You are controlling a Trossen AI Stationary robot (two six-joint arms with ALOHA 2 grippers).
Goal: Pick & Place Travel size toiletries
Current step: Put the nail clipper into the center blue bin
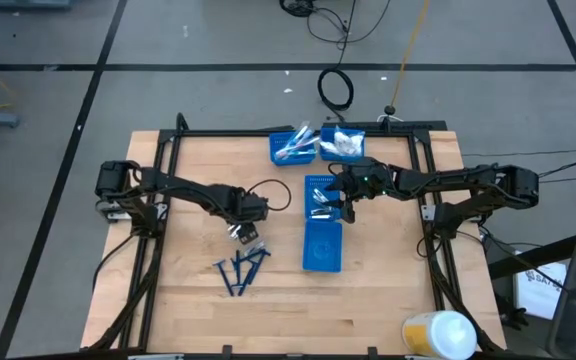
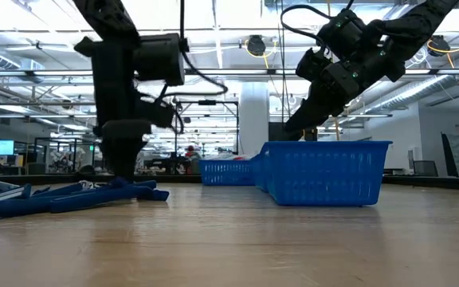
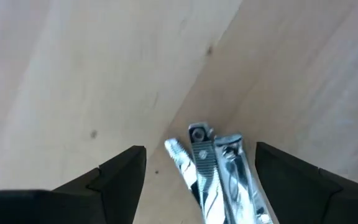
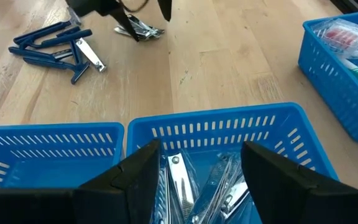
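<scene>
A few silvery nail clippers (image 3: 219, 177) lie flat on the wood left of the middle bins. My left gripper (image 3: 201, 151) is open and low over them, one finger on either side, touching nothing that shows. Dark blue razors (image 1: 238, 272) lie in a heap nearer the near edge, with one more clipper (image 4: 89, 56) beside them. My right gripper (image 4: 197, 158) is open and empty, hovering above the blue bin (image 4: 210, 127) that holds several silvery clippers (image 4: 182, 186).
A second blue bin (image 1: 322, 250) stands just nearer than the clipper bin. Two more bins sit at the far edge, one with sticks (image 1: 293, 147) and one with white packets (image 1: 344, 143). A yellow-white bottle (image 1: 438, 335) lies at the near right corner. Black frame rails (image 1: 168, 160) border the table.
</scene>
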